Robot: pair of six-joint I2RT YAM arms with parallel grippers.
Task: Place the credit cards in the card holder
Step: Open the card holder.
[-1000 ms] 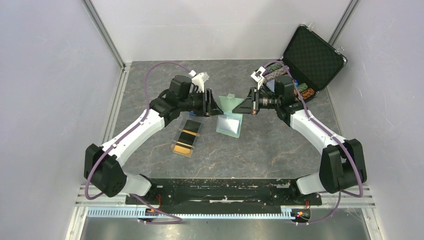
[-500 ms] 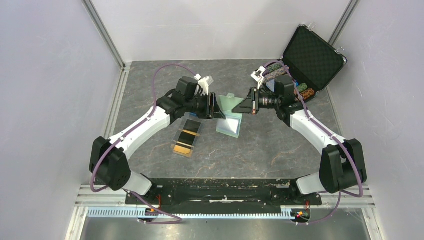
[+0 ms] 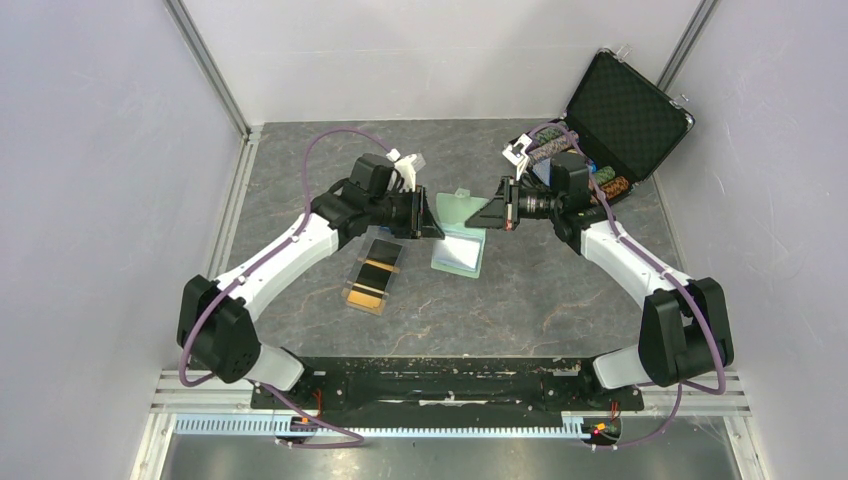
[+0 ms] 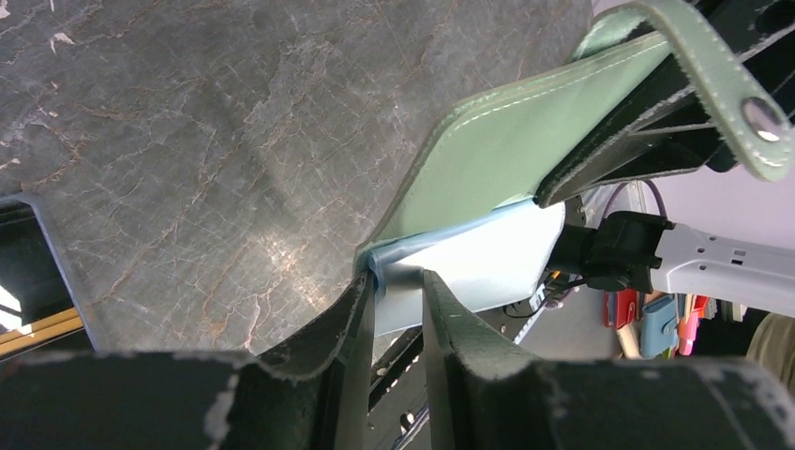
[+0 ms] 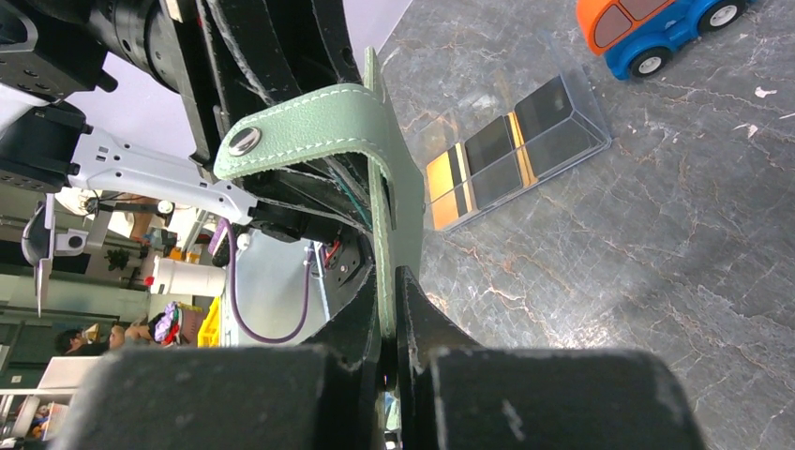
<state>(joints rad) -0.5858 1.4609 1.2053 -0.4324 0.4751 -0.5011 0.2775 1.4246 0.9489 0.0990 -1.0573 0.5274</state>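
The sage-green card holder (image 3: 458, 248) hangs open above the table's middle, between both grippers. My right gripper (image 3: 480, 212) is shut on its green outer flap (image 5: 394, 178), and the snap strap (image 5: 246, 141) curls over beside it. My left gripper (image 4: 398, 278) has its jaws closed round the edge of the pale blue inner leaf (image 4: 478, 262); in the top view it (image 3: 436, 224) sits at the holder's left side. The credit cards (image 3: 372, 272), black and orange-gold, lie in a clear tray to the left of the holder, and show in the right wrist view (image 5: 506, 155).
A black chip case (image 3: 625, 115) stands open at the back right, behind the right arm. An orange-and-blue toy car (image 5: 656, 28) sits on the table beyond the clear tray (image 5: 586, 103). Metal rails run along the table's left edge (image 3: 232, 200).
My left arm has stayed at the holder, and its jaws have narrowed onto the pale blue leaf. The holder's lower leaf now lies flatter. The right gripper has not moved.
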